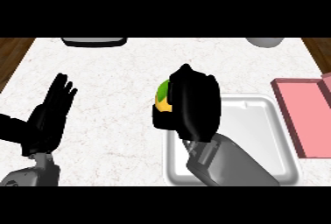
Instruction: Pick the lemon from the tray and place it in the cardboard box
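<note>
The lemon (164, 95), yellow with a green patch, shows only at the left side of my right hand (191, 105), whose fingers curl round it. That hand is over the left edge of the white tray (265, 109), and most of the fruit is hidden behind it. A pink box (304, 118) with an open flap lies at the right edge of the view, to the right of the tray. My left hand (51, 113) stays open at the left, fingers up, resting.
A dark grey object (93, 41) sits at the counter's far edge on the left, and a grey rounded object (265, 41) at the far right. Wooden floor shows at both upper corners beyond the pale counter.
</note>
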Robot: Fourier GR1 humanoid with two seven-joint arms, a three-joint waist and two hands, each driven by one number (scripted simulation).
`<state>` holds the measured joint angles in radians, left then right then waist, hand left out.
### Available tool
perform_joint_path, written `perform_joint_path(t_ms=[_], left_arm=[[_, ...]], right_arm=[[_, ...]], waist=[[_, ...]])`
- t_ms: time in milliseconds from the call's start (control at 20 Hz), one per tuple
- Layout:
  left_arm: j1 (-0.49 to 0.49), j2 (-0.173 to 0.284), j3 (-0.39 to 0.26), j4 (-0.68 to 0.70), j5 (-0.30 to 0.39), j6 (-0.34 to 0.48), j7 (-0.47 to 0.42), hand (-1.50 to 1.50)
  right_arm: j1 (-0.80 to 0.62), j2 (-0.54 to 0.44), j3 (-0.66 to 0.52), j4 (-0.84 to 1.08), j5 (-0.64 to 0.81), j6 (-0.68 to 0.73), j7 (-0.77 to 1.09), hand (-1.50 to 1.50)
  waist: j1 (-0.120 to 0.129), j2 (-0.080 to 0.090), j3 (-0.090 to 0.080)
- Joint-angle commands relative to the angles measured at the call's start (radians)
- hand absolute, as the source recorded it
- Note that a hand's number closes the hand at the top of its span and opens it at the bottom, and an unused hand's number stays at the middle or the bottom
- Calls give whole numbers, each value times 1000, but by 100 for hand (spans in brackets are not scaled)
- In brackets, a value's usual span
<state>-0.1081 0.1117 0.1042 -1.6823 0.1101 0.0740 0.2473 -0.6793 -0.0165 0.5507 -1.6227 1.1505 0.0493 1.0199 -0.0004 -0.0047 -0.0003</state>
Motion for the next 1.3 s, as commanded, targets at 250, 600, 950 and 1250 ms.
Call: perform_joint_path(t_ms=[250, 600, 950, 1250], left_arm=[[7, 12, 2, -47, 8, -3, 44, 0], [-16, -17, -2, 18, -9, 14, -9, 0], [9, -24, -26, -9, -24, 8, -17, 0], [5, -39, -30, -8, -17, 12, -17, 0]], right_arm=[[-23, -78, -234, -122, 93, 70, 88, 150], [63, -162, -412, -131, 12, 67, -39, 150], [77, -377, -600, -13, -24, 60, -210, 150], [208, -416, -635, 120, -8, -83, -364, 150]], waist=[[-1, 1, 0], [-3, 5, 0], [3, 6, 1], [2, 6, 1]])
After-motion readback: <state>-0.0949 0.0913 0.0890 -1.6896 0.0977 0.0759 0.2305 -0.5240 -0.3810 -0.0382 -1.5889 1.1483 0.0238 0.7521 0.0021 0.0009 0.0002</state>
